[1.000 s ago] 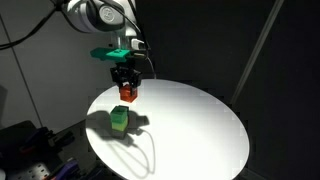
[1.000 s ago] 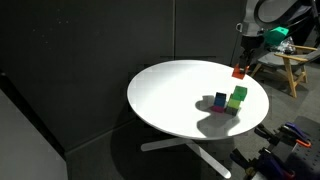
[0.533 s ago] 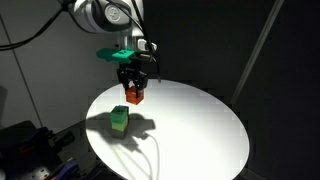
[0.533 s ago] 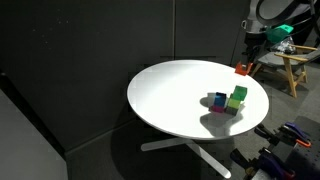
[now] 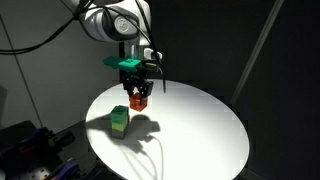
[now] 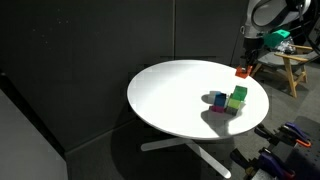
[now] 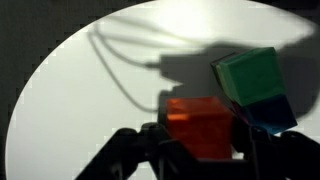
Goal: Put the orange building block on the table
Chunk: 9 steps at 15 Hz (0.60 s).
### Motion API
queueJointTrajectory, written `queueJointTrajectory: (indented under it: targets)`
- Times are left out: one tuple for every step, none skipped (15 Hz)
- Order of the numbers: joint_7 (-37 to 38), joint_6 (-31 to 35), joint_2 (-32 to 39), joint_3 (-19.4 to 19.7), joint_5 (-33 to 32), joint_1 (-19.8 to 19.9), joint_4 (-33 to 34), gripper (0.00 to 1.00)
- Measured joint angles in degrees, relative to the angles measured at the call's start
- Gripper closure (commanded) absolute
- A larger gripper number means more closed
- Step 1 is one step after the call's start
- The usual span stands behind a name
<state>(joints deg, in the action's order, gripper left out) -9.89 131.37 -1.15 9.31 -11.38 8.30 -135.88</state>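
Observation:
My gripper (image 5: 139,96) is shut on the orange building block (image 5: 140,101) and holds it in the air above the round white table (image 5: 200,130). The block also shows in the other exterior view (image 6: 241,71), over the table's far right edge (image 6: 160,100). In the wrist view the orange block (image 7: 198,125) sits between my dark fingers (image 7: 150,145), with the table (image 7: 80,110) below. The green stacked blocks (image 5: 119,120) stand on the table, beside and below the gripper; they also show in an exterior view (image 6: 237,97) and in the wrist view (image 7: 248,75).
A blue block (image 6: 220,100) lies next to the green stack; its blue edge shows under the green one in the wrist view (image 7: 265,112). A wooden armchair (image 6: 290,65) stands behind the table. Dark curtains surround the scene.
The gripper with the orange block has moved sideways over the table, away from the green stack, staying at about the same height.

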Motion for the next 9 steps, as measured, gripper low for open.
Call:
queueJointTrajectory:
  targets:
    - [0.00,0.24,0.69,0.05,0.01,0.01,0.19,0.67]
    - [0.00,0.45,1.39,0.09,0.04,0.02,0.41,0.67]
    - [0.00,0.66,2.05,0.11,0.05,0.05,0.68,0.67]
    - [0.00,0.88,2.79,0.13,0.05,0.10,1.01,0.67]
    - [0.00,1.12,3.41,0.13,0.06,0.17,1.26,0.67]
    - [0.00,1.38,4.05,0.15,0.06,0.22,1.54,0.67]
    - [0.01,1.62,4.67,0.17,0.06,0.27,1.79,0.67]
    - [0.01,1.83,5.27,0.18,0.06,0.31,2.08,0.67]
    - [0.02,1.99,5.89,0.18,0.06,0.38,2.39,0.67]
